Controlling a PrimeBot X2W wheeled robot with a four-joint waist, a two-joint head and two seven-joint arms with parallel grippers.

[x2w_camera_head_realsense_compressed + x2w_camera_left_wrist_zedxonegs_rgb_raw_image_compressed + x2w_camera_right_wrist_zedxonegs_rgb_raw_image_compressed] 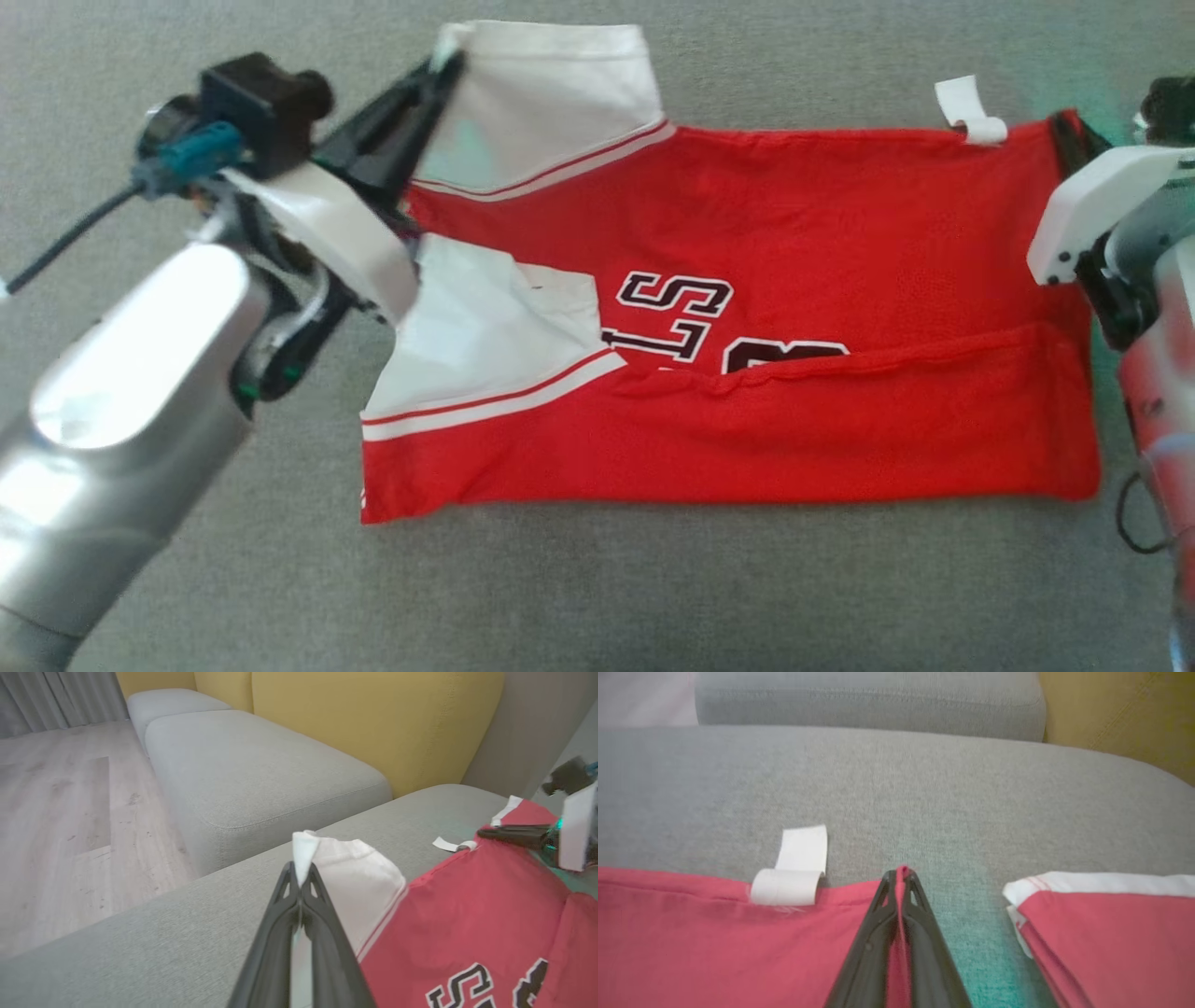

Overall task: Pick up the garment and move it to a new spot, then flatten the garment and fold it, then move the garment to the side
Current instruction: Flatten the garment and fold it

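The garment [840,252] is a red jersey with white sleeves and dark lettering, spread across a grey cushion with its near part folded over. My left gripper [446,62] is shut on the tip of the far white sleeve [345,877], seen pinched in the left wrist view at the gripper [301,877]. My right gripper [901,873] is shut on the red hem edge at the far right corner [1064,126], just right of a white label tab [796,872]. That gripper also appears in the left wrist view [486,834], gripping the red edge.
The grey cushion [597,579] carries the garment. A second grey cushion [261,774] and yellow backrests [373,723] lie beyond it. Wooden floor [56,812] lies off the cushion's side. Another folded garment [1111,933] lies at the right of the right wrist view.
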